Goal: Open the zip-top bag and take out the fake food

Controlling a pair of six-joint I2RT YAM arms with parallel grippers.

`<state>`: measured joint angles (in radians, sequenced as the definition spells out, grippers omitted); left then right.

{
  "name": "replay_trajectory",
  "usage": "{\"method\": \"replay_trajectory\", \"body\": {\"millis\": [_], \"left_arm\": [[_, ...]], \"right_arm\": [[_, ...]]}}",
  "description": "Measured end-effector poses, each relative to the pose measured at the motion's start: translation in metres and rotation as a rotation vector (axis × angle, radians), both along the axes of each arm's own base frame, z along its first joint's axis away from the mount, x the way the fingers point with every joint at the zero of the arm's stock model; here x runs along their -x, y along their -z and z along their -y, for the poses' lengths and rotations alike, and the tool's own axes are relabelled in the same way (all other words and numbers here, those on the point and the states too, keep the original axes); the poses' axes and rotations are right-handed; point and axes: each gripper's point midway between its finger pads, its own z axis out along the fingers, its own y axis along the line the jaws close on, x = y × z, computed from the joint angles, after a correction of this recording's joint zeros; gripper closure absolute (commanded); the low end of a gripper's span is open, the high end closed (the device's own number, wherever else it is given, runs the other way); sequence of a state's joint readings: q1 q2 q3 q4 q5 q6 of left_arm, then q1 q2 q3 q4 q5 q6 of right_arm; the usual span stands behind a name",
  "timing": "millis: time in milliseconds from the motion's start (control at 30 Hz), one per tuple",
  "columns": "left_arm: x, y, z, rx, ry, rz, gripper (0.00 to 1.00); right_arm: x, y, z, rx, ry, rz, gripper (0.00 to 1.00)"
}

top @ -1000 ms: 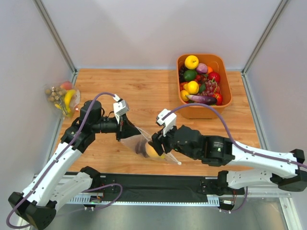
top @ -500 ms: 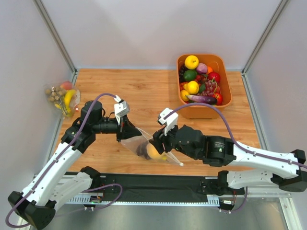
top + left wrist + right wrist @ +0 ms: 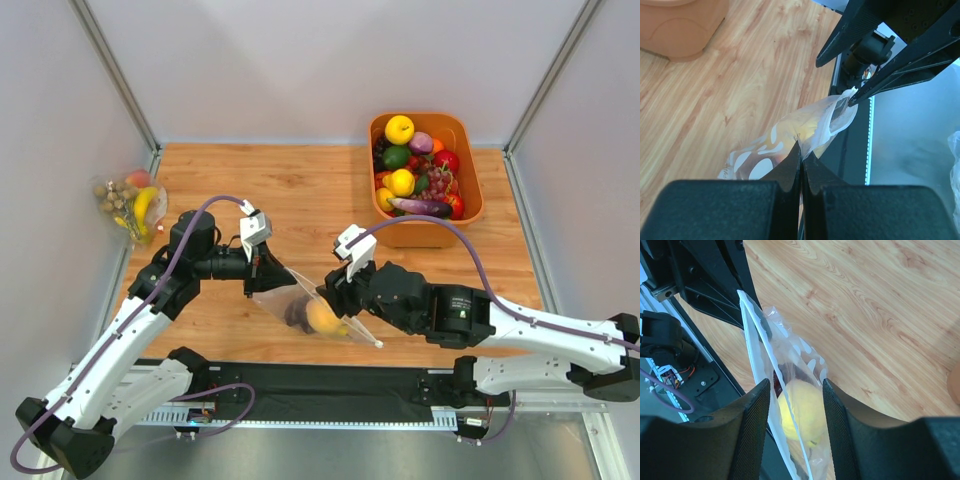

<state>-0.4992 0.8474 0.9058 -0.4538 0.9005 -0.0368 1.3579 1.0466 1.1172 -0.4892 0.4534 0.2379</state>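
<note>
Pinching one corner of the zip-top bag (image 3: 302, 300), the left gripper's (image 3: 801, 146) fingers are closed tight on the film and hold it above the tabletop (image 3: 300, 190) — well apart from the orange bin (image 3: 425, 232), on the side toward the arm bases. The right gripper's (image 3: 796, 385) fingers stand parted, straddling the bag along its zip edge, with the fake food (image 3: 799, 410) sagging inside between them. Closing here could catch both walls together — or the fruit — so the zip never parts. A hard tug might also slip the film from the left pinch, dropping everything.
</note>
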Motion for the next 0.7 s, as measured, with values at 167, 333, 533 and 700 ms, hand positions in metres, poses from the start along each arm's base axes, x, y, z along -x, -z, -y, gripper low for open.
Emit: {"method": "replay_trajectory", "body": {"millis": [167, 333, 533, 700], "left_arm": [[0.001, 0.0, 0.001, -0.001, 0.004, 0.0, 1.0], [0.001, 0.0, 0.001, 0.0, 0.006, 0.0, 1.0], [0.002, 0.0, 0.001, 0.001, 0.012, 0.0, 1.0], [0.001, 0.001, 0.001, -0.004, 0.008, 0.01, 0.62]], "right_arm": [[-0.002, 0.005, -0.002, 0.017, 0.004, -0.004, 0.53], [-0.006, 0.019, -0.006, 0.052, 0.009, -0.017, 0.54], [-0.005, 0.039, -0.014, 0.088, -0.011, -0.038, 0.7], [-0.003, 0.052, -0.022, 0.108, -0.033, -0.062, 1.0]]}}
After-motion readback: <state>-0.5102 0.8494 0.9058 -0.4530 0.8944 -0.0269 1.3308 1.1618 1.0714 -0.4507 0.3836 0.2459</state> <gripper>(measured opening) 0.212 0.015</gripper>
